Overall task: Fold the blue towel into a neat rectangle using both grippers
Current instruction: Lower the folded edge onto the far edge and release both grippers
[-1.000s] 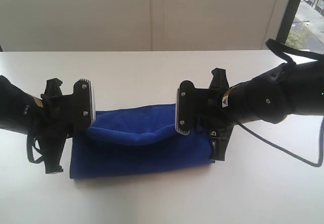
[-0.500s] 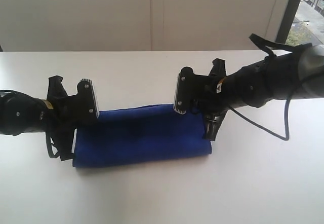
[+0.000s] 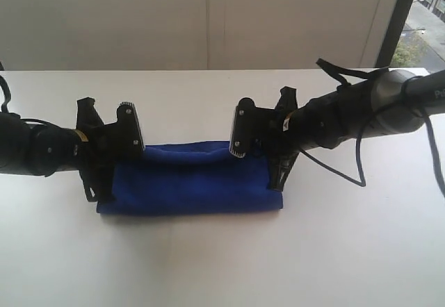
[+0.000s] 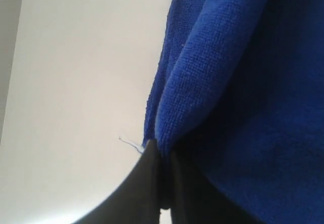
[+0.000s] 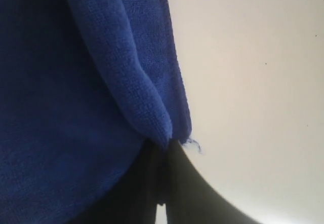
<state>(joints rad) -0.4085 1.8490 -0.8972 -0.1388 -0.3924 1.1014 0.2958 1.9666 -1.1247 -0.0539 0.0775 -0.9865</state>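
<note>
Mid-fold on the white tabletop (image 3: 208,272): the left pincer (image 3: 133,140), jaws pressed together, pinches the left end of the blue towel (image 3: 191,192) along its wall-side edge. The wrist view shows a doubled lip of terry caught between the dark fingers, with a stray thread (image 4: 129,143) lying on the surface just beside them. Between the arms the towel lies as a long, low band, by the look of it already doubled lengthwise. Its near edge is straight, while its wall-side edge rises in a soft roll where the carried layer is not yet laid flat. At the right end the right pincer (image 3: 238,139) mirrors its partner, clamped on the matching end of that same edge, a frayed thread (image 5: 192,144) at the corner. Judged from this, the first lengthwise fold is nearly complete. What appears left is to set the edge down, let go, and — if a more compact rectangle is wanted — bring one short end over the other and square the hems. The tabletop is plain and matte. Behind it runs a pale panelled wall (image 3: 208,22), and at far right a dark-framed window (image 3: 424,8) gives daylight and a glimpse of the outdoors.
</note>
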